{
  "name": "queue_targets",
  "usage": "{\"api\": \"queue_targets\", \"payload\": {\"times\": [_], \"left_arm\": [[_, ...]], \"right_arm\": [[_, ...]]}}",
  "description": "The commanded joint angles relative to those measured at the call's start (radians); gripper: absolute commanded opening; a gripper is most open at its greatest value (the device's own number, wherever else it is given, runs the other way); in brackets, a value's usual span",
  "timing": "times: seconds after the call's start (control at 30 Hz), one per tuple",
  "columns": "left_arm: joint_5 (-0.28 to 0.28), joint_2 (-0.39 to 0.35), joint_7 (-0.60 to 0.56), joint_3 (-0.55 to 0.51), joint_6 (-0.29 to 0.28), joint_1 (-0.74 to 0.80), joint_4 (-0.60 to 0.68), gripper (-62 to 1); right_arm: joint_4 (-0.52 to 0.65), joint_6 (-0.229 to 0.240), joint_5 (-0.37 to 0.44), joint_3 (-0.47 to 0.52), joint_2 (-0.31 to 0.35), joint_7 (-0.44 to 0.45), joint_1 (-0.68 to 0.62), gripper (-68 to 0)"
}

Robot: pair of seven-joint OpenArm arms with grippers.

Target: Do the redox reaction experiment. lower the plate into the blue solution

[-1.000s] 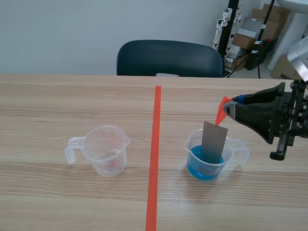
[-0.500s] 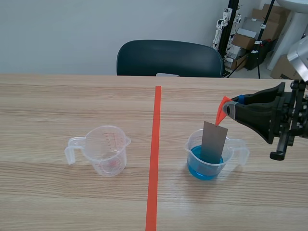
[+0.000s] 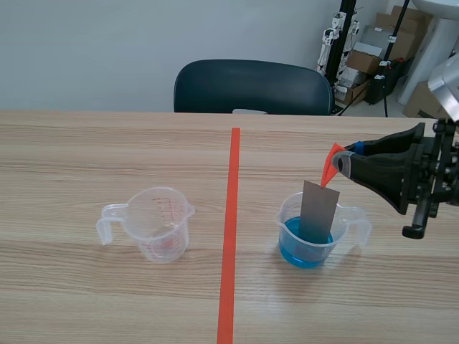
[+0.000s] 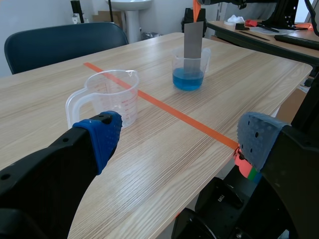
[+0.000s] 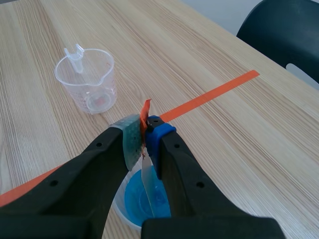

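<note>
My right gripper (image 3: 337, 162) pinches only the orange tab (image 3: 330, 169) atop the grey plate (image 3: 319, 211). The plate's foot stands in the blue solution (image 3: 294, 251) inside the measuring cup (image 3: 281, 215). Left gripper (image 4: 179, 144) is agape and empty. Risk, as I judge it: the tab slips, the plate drops and splashes.

Right hand (image 5: 144, 135) black, thick fingers (image 5: 89, 169); pads (image 5: 158, 133) blue, grey-green, dotted.
</note>
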Motion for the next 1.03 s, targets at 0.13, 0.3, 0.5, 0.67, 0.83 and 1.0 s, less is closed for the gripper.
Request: {"api": "queue_targets", "payload": {"times": [0.13,0.3,0.5,0.67,0.83,1.0], "left_arm": [[-0.007,0.003,-0.046,-0.002,-0.001,0.008,0.013,-11.8],[-0.026,0.002,-0.046,-0.002,-0.001,0.008,0.013,-11.8],[-0.026,0.002,-0.046,-0.002,-0.001,0.008,0.013,-11.8],[-0.025,0.002,-0.046,-0.002,-0.001,0.008,0.012,-11.8],[-0.025,0.002,-0.046,-0.002,-0.001,0.008,0.012,-11.8],[-0.025,0.002,-0.046,-0.002,-0.001,0.008,0.012,-11.8]], "right_arm": [[0.008,0.0,0.004,0.013,0.011,0.019,0.011,-67.3],[0.008,0.0,0.004,0.013,0.011,0.019,0.011,-67.3],[0.008,0.0,0.004,0.013,0.011,0.019,0.011,-67.3],[0.008,0.0,0.004,0.013,0.011,0.019,0.011,-67.3],[0.008,0.0,0.004,0.013,0.011,0.019,0.011,-67.3],[0.008,0.0,0.004,0.013,0.011,0.019,0.011,-67.3]]}}
